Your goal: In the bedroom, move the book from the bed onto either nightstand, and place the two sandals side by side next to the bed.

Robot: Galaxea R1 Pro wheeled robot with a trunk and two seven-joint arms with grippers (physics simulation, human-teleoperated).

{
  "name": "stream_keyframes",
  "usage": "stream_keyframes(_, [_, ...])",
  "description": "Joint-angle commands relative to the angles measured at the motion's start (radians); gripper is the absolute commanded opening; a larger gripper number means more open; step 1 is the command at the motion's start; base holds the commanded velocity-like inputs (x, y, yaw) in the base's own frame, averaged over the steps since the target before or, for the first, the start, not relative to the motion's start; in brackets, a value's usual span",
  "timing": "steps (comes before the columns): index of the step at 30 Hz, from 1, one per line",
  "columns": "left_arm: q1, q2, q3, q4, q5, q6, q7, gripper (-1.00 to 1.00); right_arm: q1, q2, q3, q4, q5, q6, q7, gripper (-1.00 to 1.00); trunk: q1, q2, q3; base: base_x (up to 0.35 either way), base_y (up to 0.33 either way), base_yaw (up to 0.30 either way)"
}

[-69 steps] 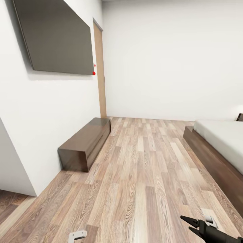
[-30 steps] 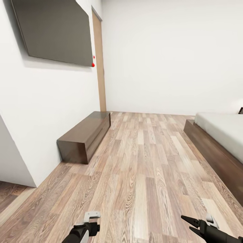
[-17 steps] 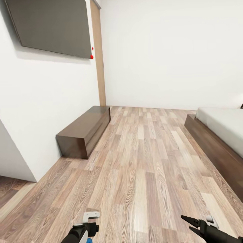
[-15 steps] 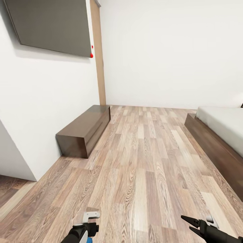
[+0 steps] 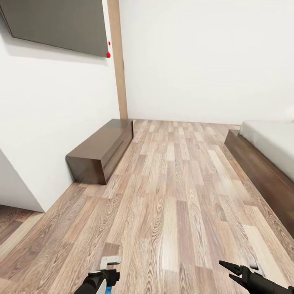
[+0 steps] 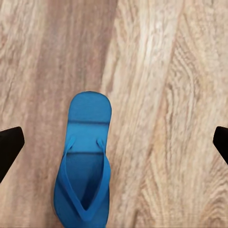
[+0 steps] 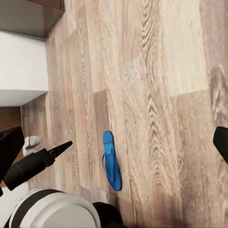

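Observation:
One bright blue sandal (image 6: pixel 85 164) lies flat on the wood-plank floor, strap up. My left gripper (image 6: pixel 114 145) hangs open right above it, fingertips wide on either side and not touching it. In the head view the left gripper (image 5: pixel 104 278) sits at the lower edge with a sliver of the blue sandal (image 5: pixel 108 290) under it. The right wrist view takes in the same sandal (image 7: pixel 112 162) beside my left arm (image 7: pixel 40 164). My right gripper (image 5: pixel 233 271) is open and empty, low at the right. The bed (image 5: pixel 267 141) stands at the right. The book and the nightstands are out of view.
A long low dark cabinet (image 5: pixel 102 149) stands against the left wall under a black wall screen (image 5: pixel 57 24), with a brown door edge (image 5: pixel 116 61) behind it. A white wall corner (image 5: pixel 24 179) juts out at near left. Plank floor (image 5: pixel 179 183) runs between cabinet and bed.
The head camera has tilted and crept forward, so the whole scene has slid up in the picture. My left arm has risen into the lower edge; the right arm holds still.

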Motion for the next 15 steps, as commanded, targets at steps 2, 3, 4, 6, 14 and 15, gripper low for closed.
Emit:
stream_keyframes(2, [0.0, 0.001, -0.005, -0.002, 0.01, 0.005, 0.009, 1.0, 0.0, 0.0, -0.001, 0.0, -0.003, 0.006, 0.001, 1.0, 0.001, -0.001, -0.009, 0.0, 0.0, 0.0])
stream_keyframes(3, [0.0, 0.001, -0.005, -0.002, 0.01, 0.005, 0.009, 1.0, 0.0, 0.0, -0.001, 0.0, -0.003, 0.006, 0.001, 1.0, 0.001, -0.001, -0.013, 0.0, 0.0, 0.0])
stream_keyframes(4, [0.0, 0.001, -0.004, -0.002, 0.01, 0.005, 0.009, 1.0, 0.0, 0.0, -0.001, 0.0, -0.003, 0.006, 0.001, 1.0, 0.002, -0.001, -0.016, 0.0, 0.0, 0.0])
stream_keyframes(6, [0.0, 0.002, -0.004, -0.001, 0.011, 0.005, 0.009, 1.0, 0.0, 0.0, -0.001, 0.0, -0.003, 0.006, 0.001, 1.0, 0.002, -0.002, -0.024, 0.0, 0.0, 0.0])
stream_keyframes(14, [0.0, 0.002, -0.003, -0.001, 0.011, 0.003, 0.009, 1.0, 0.0, 0.0, -0.001, -0.001, -0.003, 0.006, 0.001, 1.0, 0.006, -0.004, -0.055, 0.0, 0.0, 0.0])
stream_keyframes(15, [0.0, 0.002, -0.003, -0.001, 0.011, 0.001, 0.009, 1.0, 0.0, 0.0, -0.001, -0.002, -0.003, 0.006, 0.001, 1.0, 0.006, -0.004, -0.059, 0.0, 0.0, 0.0])
